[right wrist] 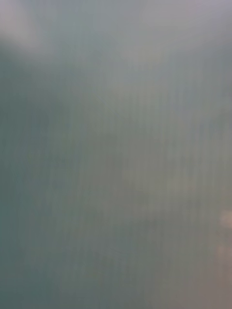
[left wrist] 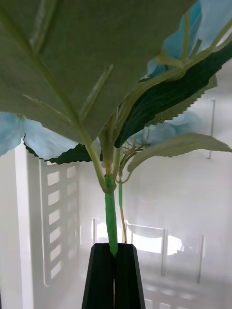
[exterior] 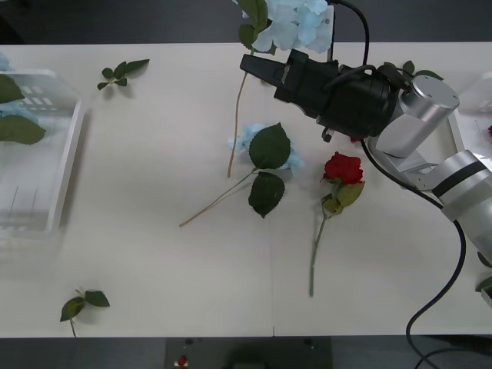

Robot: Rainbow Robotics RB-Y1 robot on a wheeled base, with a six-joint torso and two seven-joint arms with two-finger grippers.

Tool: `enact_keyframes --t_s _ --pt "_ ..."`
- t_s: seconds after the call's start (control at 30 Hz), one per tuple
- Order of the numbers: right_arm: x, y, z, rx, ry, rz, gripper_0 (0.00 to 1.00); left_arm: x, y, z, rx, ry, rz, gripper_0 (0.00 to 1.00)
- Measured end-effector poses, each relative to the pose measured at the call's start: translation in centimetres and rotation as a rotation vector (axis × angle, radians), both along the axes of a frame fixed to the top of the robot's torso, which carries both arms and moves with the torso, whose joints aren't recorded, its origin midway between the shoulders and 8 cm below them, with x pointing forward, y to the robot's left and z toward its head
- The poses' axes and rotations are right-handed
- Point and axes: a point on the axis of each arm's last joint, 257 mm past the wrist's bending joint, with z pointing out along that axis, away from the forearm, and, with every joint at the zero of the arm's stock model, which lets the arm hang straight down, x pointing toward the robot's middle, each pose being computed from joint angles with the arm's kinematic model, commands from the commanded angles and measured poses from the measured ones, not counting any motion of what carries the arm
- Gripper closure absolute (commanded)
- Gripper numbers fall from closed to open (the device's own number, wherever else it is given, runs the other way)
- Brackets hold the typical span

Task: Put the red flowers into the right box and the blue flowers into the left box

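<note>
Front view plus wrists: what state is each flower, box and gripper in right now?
Left gripper: shut on a stem.
Held blue flower: clamped by its stem above the left box, not yet released.
Right gripper: over the far middle of the table.
Second blue flower: at the right gripper's tip.
Third blue flower: lying on the table.
Red rose: lying on the table, unboxed.
</note>
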Motion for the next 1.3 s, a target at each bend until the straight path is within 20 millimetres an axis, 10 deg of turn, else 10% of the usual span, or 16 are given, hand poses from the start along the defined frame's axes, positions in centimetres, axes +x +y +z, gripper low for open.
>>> enact_keyframes --t_s 0.33,0.43,0.5,0.83,1.3 --pt "0.0 0.0 0.0 0.000 0.000 0.001 1.00 -0.2 -0.4 -6.8 0.036 0.089 -0.040 0.99" --pt "0.0 0.1 0.0 0.001 0.000 0.001 1.00 -0.1 -0.3 -6.5 0.031 0.082 -0.036 0.17" --pt "-0.1 0.1 0.0 0.002 0.001 0.002 1.00 0.0 -0.3 -6.3 0.024 0.074 -0.032 0.00" --pt "-0.4 0.9 0.2 0.019 0.006 0.015 1.00 0.2 -4.0 -5.7 -0.118 0.064 -0.144 0.00" --pt "-0.4 1.0 0.2 0.019 0.006 0.015 1.00 -1.1 -11.1 1.3 -0.287 -0.006 -0.520 0.00"
